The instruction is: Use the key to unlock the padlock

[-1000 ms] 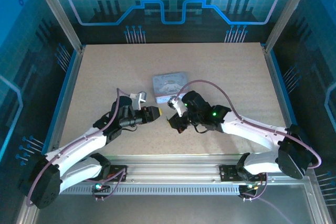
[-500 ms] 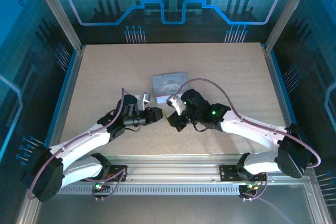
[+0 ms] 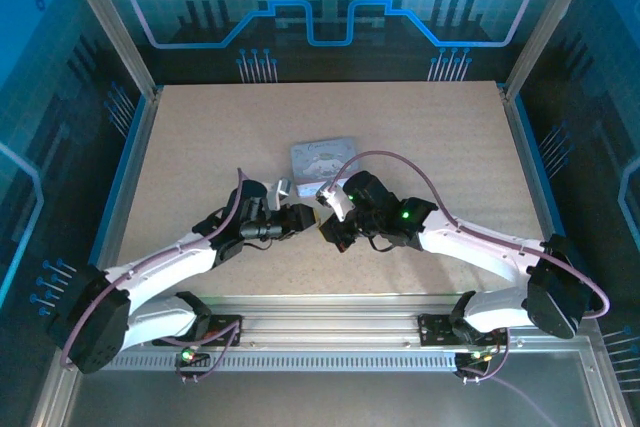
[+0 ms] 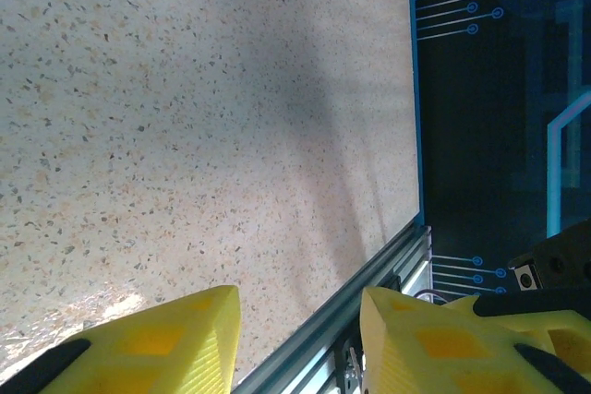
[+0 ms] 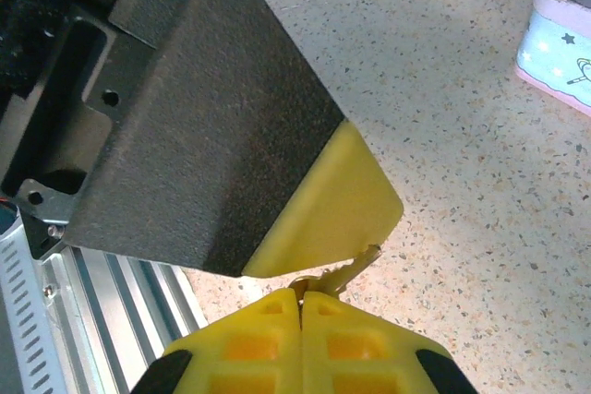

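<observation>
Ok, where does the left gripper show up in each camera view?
Top external: left gripper at centre, just below the tin.
Left wrist: its yellow fingertips along the bottom edge, apart.
Right wrist: one black, yellow-tipped finger across the centre, above the key.
Shared landmark: the speckled table.

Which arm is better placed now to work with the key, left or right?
Right, probably. The right gripper is shut on a thin metal sliver, seemingly the key. The left gripper is open, with nothing between its fingers.
</observation>
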Available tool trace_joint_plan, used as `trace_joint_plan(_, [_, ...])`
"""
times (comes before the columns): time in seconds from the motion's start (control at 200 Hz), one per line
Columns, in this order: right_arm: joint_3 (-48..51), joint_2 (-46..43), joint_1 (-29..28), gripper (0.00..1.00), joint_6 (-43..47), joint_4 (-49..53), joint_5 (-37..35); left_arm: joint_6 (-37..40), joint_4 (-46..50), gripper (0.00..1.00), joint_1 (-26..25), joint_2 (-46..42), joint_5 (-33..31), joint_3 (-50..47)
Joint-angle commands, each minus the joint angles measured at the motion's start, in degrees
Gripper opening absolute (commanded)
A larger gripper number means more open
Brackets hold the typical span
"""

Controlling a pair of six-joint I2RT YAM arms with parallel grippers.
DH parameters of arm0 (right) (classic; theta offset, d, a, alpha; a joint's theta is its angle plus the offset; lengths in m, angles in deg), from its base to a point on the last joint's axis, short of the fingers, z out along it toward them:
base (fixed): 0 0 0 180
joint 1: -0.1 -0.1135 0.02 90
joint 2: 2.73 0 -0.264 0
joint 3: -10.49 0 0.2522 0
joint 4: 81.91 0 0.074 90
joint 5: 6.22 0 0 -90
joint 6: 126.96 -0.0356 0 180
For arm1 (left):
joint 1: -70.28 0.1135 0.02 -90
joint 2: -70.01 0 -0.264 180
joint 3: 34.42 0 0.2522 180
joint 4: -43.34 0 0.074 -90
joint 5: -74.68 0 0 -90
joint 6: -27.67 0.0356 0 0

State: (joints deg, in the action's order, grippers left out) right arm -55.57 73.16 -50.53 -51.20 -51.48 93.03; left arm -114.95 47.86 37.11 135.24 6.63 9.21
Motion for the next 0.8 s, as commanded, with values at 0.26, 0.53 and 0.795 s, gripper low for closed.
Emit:
trace_joint_plan(0.26, [-1.36,1.25,-0.82,0.00,3.32,1.15,3.13,-1.27,0.21,0.52,-0.32,-3.88,-0.67,0.34])
trace_joint_plan(0.53, [-2.72,2.40,-1.14,0.00,3.97,1.71,2.92,-2.58,-3.13,0.47,-0.32,0.87,4.17,0.55])
trace_joint_plan(0.795, [-2.37,2.16,-1.28,0.00,3.43,1.00,1.75,-2.79,-3.40,0.38,-0.32,1.49,6.01,0.54])
